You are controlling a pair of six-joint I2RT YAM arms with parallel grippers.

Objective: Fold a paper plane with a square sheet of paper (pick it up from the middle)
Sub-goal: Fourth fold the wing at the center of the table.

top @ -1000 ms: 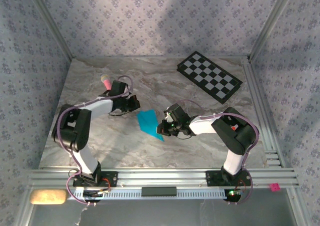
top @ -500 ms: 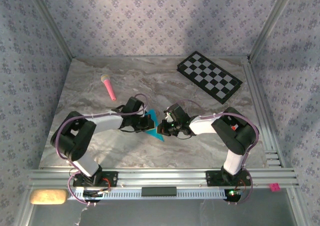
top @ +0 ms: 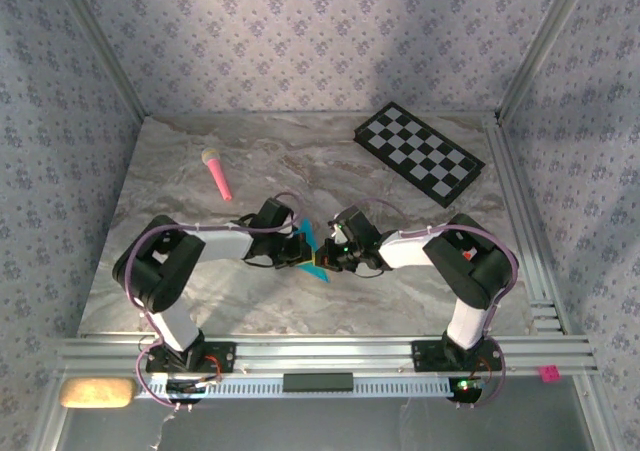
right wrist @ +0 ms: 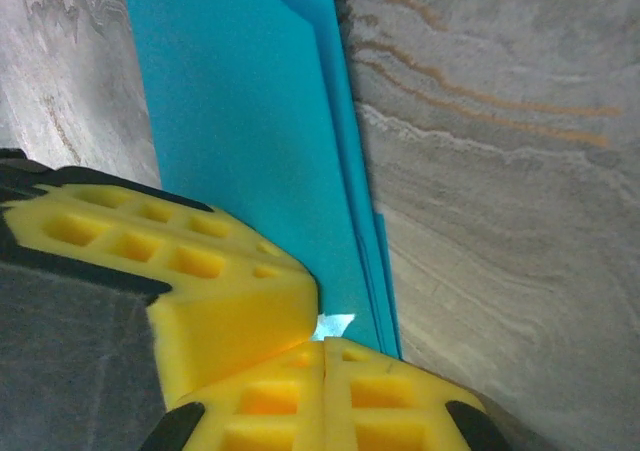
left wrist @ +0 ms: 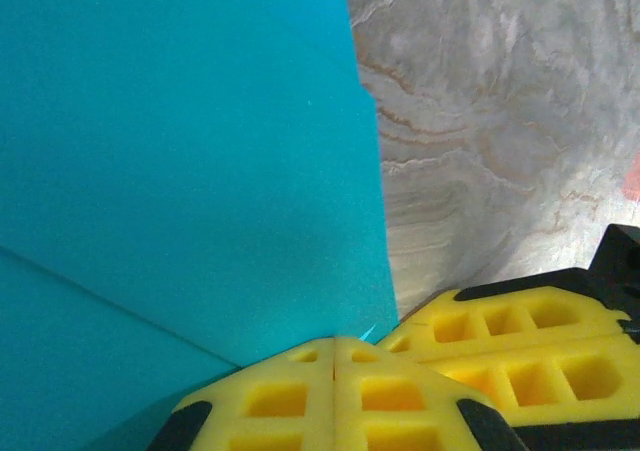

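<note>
left end effector [left wrist: 333, 346] and right end effector [right wrist: 325, 349], both fully closed, meet tip to tip on the part-folded cyan sheet of paper [left wrist: 180, 151] lying on the surface [left wrist: 480, 121], its long edge running ahead of both, equally near.

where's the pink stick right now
In the top view the pink stick lies at the far left of the table, well left of the checkered board and behind the blue paper.
</note>
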